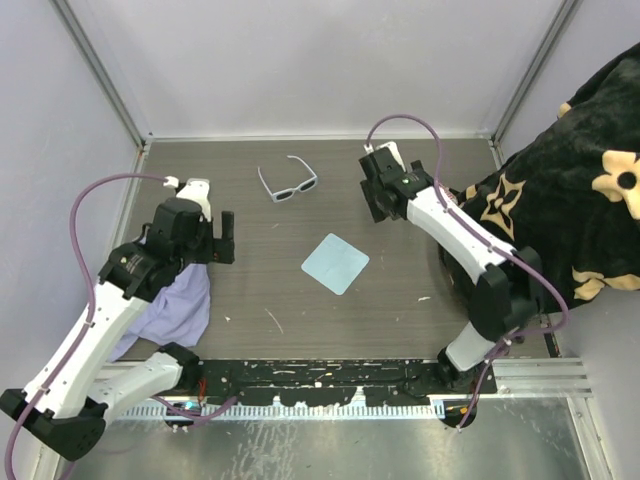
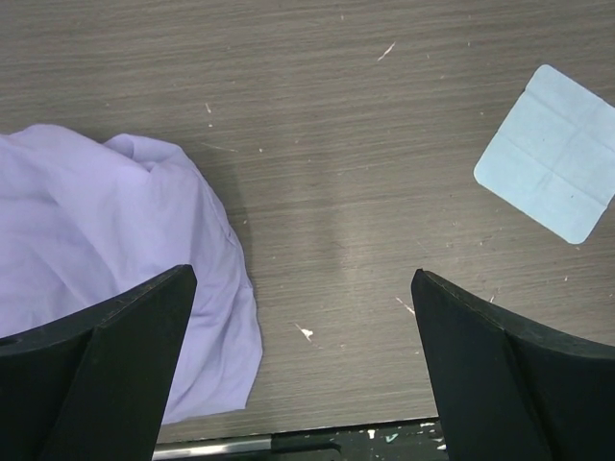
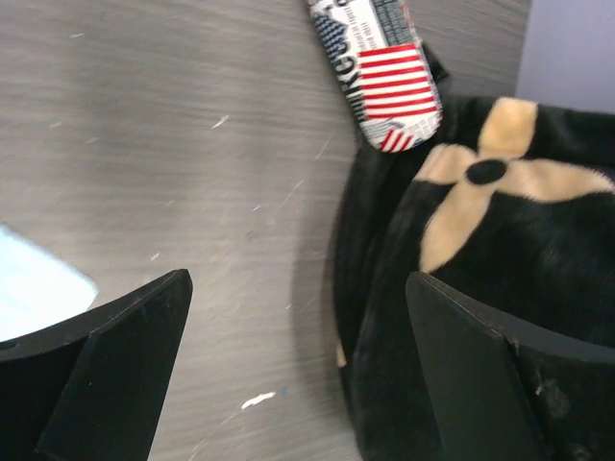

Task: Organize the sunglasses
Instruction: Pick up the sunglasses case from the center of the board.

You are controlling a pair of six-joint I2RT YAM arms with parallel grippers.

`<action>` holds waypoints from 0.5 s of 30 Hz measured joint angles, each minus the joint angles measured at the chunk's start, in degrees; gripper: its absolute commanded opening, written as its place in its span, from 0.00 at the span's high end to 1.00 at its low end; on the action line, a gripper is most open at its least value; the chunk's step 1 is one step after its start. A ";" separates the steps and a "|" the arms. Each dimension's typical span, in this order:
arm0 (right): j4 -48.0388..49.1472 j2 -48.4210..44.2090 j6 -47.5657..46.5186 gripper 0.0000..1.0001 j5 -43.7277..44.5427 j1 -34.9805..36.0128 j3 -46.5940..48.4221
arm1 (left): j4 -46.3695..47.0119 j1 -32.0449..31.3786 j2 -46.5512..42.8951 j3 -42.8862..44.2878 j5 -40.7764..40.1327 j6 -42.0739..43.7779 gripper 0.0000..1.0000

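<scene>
Left gripper (image 1: 222, 238): jaws spread wide, nothing between them. In its wrist view the two black fingers (image 2: 115, 355) frame mostly bare tabletop. It hangs well above the left side of the table (image 1: 260, 300), with the fingers directed toward the middle of the table. Behind it the wrist block is bent forward. The white forearm slopes back and down to the elbow at the near left corner. A purple cable loops from the wrist round to the base.

A crumpled lavender cloth (image 1: 182, 308) lies under this arm. In the wrist view it runs beneath the left-hand finger.

Right gripper (image 1: 374, 198): jaws also at full spread, empty. Wrist view shows wood grain between the fingers (image 3: 115, 365). It sits over the far right part of the table. The arm stretches long from its base at the near edge, with the elbow out by the right side and the forearm angled in toward the far middle.

A black blanket with tan flowers (image 1: 575, 190) is heaped along the right edge, and one finger hangs over it in the wrist view. A flag-patterned soft case (image 3: 384, 67) lies at the blanket's edge.

The sunglasses (image 1: 288, 183) lie on the table near the far edge, between the two grippers and touched by neither. The temple arms are unfolded and point toward the back wall. A light blue square cloth (image 1: 335, 263) lies flat at mid-table, nearer than the sunglasses and apart from them.
</scene>
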 measured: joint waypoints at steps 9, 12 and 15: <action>7.26 15.58 -16.74 0.00 0.76 -12.50 8.68 | 0.76 0.00 -2.38 -5.03 -0.02 -0.17 0.02; 9.05 20.59 -20.83 0.00 0.72 -14.40 12.59 | 1.42 0.00 -3.28 -7.04 -0.02 -0.17 0.02; 10.23 25.07 -24.48 0.00 0.31 -14.95 15.69 | 2.01 0.00 -3.87 -8.76 -0.15 -0.09 0.02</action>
